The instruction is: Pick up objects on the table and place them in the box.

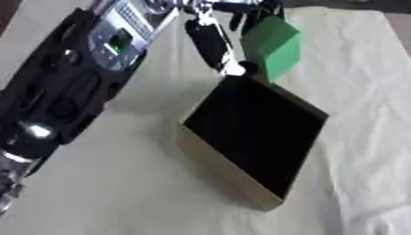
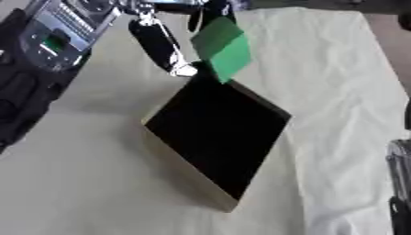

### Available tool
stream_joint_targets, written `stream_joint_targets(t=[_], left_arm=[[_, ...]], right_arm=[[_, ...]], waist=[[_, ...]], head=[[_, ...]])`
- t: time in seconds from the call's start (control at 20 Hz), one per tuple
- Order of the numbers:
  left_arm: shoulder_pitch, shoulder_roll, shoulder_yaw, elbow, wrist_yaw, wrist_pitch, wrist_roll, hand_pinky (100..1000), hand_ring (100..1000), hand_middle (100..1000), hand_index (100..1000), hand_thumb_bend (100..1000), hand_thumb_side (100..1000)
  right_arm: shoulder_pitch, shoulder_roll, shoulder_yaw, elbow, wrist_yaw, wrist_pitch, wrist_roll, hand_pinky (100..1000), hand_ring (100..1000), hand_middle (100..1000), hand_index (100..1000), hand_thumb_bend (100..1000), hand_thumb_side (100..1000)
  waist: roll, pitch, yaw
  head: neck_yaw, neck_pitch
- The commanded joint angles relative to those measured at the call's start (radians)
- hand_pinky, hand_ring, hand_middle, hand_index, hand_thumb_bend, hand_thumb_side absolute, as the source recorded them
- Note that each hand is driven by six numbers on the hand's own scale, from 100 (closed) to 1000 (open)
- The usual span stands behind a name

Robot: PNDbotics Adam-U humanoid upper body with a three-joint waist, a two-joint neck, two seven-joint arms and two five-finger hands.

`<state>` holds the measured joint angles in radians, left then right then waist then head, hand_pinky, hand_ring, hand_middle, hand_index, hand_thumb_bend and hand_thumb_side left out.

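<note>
Above the box (image 1: 241, 179), left hand (image 1: 210, 39) holds an unlabelled green block (image 1: 274, 43).

Box (image 1: 255, 137) sits mid-table on the cloth (image 1: 353, 92), turned cornerwise, open side up. Block (image 1: 273, 46) hangs above the box's far corner, held from the side by left hand (image 1: 210, 39), whose fingers curl round it. Left arm (image 1: 64, 82) runs from lower left up to the far middle, left of the box. Part of the right arm (image 2: 400, 183) shows at the right edge, right of the box, well apart from it
</note>
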<state>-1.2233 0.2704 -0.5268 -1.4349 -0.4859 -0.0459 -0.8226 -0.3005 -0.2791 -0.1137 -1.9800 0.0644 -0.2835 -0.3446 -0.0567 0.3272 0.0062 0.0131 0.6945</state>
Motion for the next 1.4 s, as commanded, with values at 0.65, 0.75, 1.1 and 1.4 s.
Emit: stream_joint_targets(t=[0.65, 0.75, 1.1, 1.4], left_arm=[[0.101, -0.110, -0.039, 0.066, -0.196, -0.010, 0.045, 527, 528, 490, 616, 100, 184], [0.112, -0.122, -0.040, 0.091, -0.218, -0.021, 0.058, 528, 527, 489, 615, 100, 185], [0.141, -0.152, -0.047, 0.158, -0.295, -0.070, 0.082, 558, 595, 547, 683, 100, 176], [0.151, -0.155, -0.055, 0.170, -0.336, -0.132, 0.078, 668, 788, 760, 860, 303, 304]], right_arm=[[-0.010, -0.020, -0.012, -0.020, 0.010, 0.006, -0.026, 688, 617, 548, 811, 100, 803], [-0.010, -0.018, -0.011, -0.020, 0.009, 0.007, -0.025, 687, 616, 547, 811, 100, 797], [-0.008, -0.011, -0.010, -0.020, 0.008, 0.009, -0.024, 687, 615, 545, 811, 100, 815], [-0.007, -0.010, -0.010, -0.020, 0.009, 0.011, -0.025, 685, 611, 544, 810, 100, 817]], waist=[[-0.005, -0.016, 0.002], [-0.008, -0.015, 0.001], [-0.011, -0.011, -0.002], [-0.010, -0.010, 0.002]], head=[[0.005, 0.005], [0.008, 0.004], [0.014, 0.001], [0.012, 0.002]])
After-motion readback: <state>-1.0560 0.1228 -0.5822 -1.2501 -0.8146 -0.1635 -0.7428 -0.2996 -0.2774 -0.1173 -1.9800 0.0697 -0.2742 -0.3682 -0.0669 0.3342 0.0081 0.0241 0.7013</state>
